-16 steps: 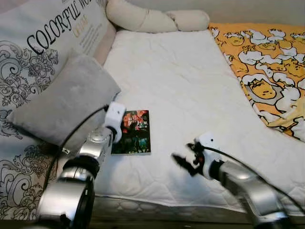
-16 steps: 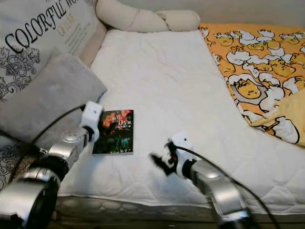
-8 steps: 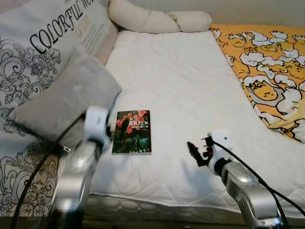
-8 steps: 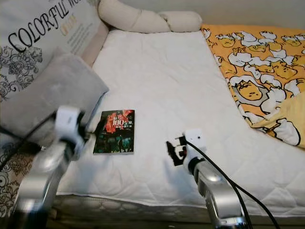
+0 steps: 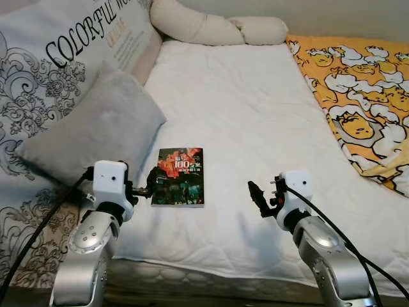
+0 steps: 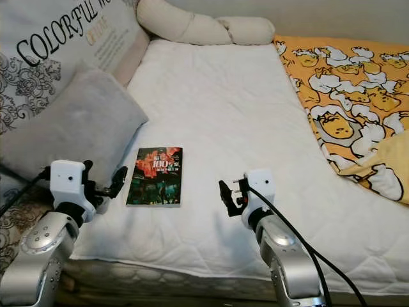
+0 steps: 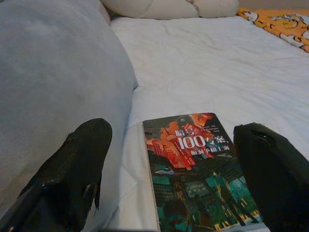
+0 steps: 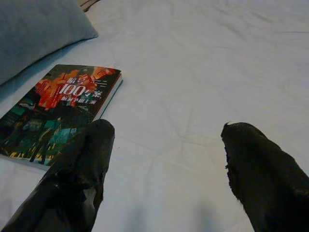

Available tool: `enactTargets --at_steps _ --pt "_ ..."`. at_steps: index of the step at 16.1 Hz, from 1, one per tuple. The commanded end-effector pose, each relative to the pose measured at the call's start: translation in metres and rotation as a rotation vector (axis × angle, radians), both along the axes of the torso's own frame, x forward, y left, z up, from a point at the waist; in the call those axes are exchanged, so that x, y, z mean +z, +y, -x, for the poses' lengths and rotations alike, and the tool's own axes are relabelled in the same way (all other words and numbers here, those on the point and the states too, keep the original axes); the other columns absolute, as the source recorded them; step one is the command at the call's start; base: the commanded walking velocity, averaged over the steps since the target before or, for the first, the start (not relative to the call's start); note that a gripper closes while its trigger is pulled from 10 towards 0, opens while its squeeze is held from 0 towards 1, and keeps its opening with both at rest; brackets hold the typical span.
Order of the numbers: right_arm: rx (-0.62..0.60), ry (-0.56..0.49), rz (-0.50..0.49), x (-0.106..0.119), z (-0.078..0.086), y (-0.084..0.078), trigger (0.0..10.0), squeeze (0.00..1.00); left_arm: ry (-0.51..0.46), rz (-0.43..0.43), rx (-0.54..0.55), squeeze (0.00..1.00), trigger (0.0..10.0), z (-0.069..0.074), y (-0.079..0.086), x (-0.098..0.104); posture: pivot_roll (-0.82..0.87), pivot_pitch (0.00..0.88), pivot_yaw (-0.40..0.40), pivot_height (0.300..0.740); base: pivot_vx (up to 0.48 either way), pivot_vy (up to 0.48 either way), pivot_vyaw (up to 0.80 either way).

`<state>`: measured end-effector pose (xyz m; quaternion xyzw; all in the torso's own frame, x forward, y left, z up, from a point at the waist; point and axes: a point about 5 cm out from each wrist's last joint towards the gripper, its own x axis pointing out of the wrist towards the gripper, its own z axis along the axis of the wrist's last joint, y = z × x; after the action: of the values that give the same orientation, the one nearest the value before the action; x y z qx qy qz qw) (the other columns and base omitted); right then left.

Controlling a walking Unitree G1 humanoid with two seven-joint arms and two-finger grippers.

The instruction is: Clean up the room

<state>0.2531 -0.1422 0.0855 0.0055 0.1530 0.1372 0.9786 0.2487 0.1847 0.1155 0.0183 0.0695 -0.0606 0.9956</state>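
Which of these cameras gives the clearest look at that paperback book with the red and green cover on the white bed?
The left wrist view: the paperback book with the red and green cover lies close, between the open left gripper's black fingers, its title large. The right wrist view shows it off to one side, at an angle. Both eye views show it whole but small, beside the grey pillow.

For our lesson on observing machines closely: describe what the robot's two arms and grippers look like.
Both arms are shiny silver metal with rounded joints. Each wrist carries a white boxy block, and a black cable runs along each arm. The left gripper and right gripper each have two long black fingers, matte and rounded at the tips.
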Motion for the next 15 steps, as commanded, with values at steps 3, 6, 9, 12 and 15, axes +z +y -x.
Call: enactTargets --at_steps 3,6,9,12,15 --pt "-0.046 -0.024 0.013 0.0026 -0.0061 -0.0024 10.0 0.0 0.016 -0.015 0.005 0.98 10.0 -0.002 0.0018 0.0048 0.03 0.0 -0.029 0.74 0.0 -0.48 0.0" --pt "-0.084 0.016 -0.021 -0.0019 -0.0052 -0.0042 10.0 0.0 0.045 -0.03 0.002 0.98 10.0 -0.0016 0.0029 0.0022 0.03 0.0 -0.037 0.74 0.0 -0.48 0.0" --pt "-0.112 0.044 -0.036 -0.0046 -0.0065 -0.005 10.0 0.0 0.053 -0.035 -0.003 0.98 10.0 -0.003 0.0033 0.0032 0.02 0.0 -0.028 0.74 0.0 -0.48 0.0" --pt "-0.11 0.023 -0.031 -0.0022 -0.009 -0.0041 10.0 0.0 0.065 -0.034 -0.01 0.98 10.0 -0.0037 0.0018 0.0035 0.02 0.0 -0.029 0.74 0.0 -0.48 0.0" --pt "-0.093 0.026 -0.03 -0.0023 -0.0084 0.0 10.0 0.0 0.068 -0.032 -0.002 0.97 10.0 -0.0046 0.0044 0.0047 0.02 0.0 -0.034 0.74 0.0 -0.48 0.0"
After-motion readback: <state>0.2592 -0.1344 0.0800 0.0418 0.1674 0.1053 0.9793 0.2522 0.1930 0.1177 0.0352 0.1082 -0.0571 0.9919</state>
